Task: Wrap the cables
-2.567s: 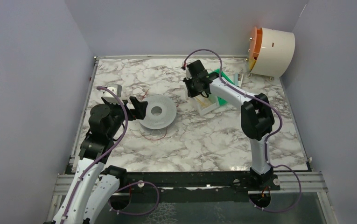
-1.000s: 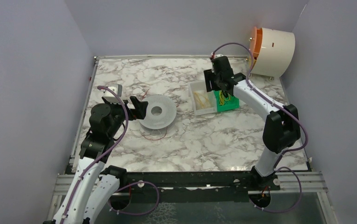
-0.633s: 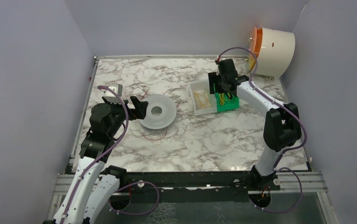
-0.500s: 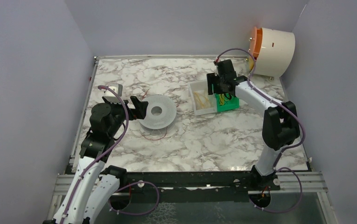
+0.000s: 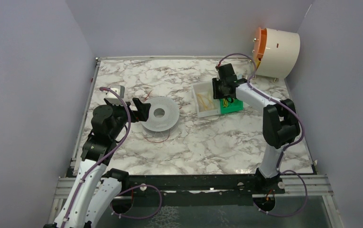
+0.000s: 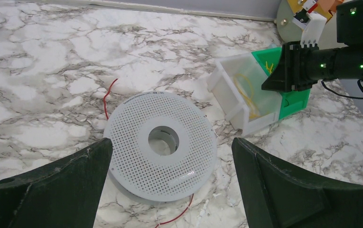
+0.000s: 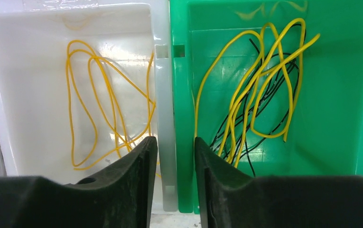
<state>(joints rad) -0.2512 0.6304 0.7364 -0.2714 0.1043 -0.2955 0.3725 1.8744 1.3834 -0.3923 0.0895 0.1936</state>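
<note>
Thin yellow cables lie looped in a white bin. More yellow cables and some black ones lie in the green bin beside it. My right gripper is closing on the adjoining walls of the two bins, its jaws on either side of them; it also shows in the top view. My left gripper is wide open and empty, just short of a grey perforated spool lying flat. A red cable runs out from under the spool.
A white drum with an orange lid lies at the back right corner. A small white box sits on the wrist of my left arm. The bins stand right of the spool. Grey walls enclose the table.
My right arm swung from over the white bin to the right, then settled back over the wall between the bins. My left arm and the spool have not moved.
</note>
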